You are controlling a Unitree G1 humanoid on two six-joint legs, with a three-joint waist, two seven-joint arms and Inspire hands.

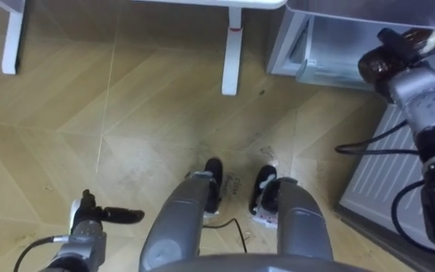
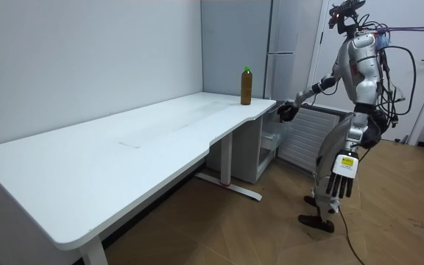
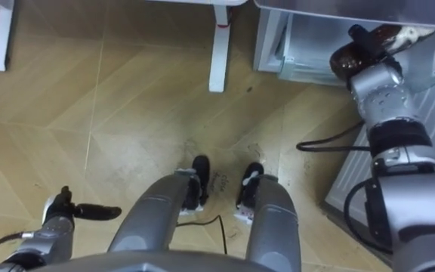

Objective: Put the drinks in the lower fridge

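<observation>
My right hand [image 1: 392, 45] is stretched toward the open lower fridge compartment [image 1: 331, 57] and is shut on a dark brown bottle [image 1: 372, 66], which lies roughly level in its grip. In the room view the robot stands in front of the fridge [image 2: 269, 151], by the end of the white table [image 2: 109, 154]. That same right hand [image 2: 285, 112] reaches forward at about table height. A second brown bottle with a green cap [image 2: 246, 85] stands upright on the table's far corner. My left hand [image 1: 100, 217] hangs by my side with straight fingers and holds nothing.
A white ribbed panel [image 1: 387, 170] stands to my right beside the fridge opening. Ahead of me is a white table leg [image 1: 232, 53], with another [image 1: 12, 38] at far left. Wooden floor [image 1: 127, 136] stretches out on my left.
</observation>
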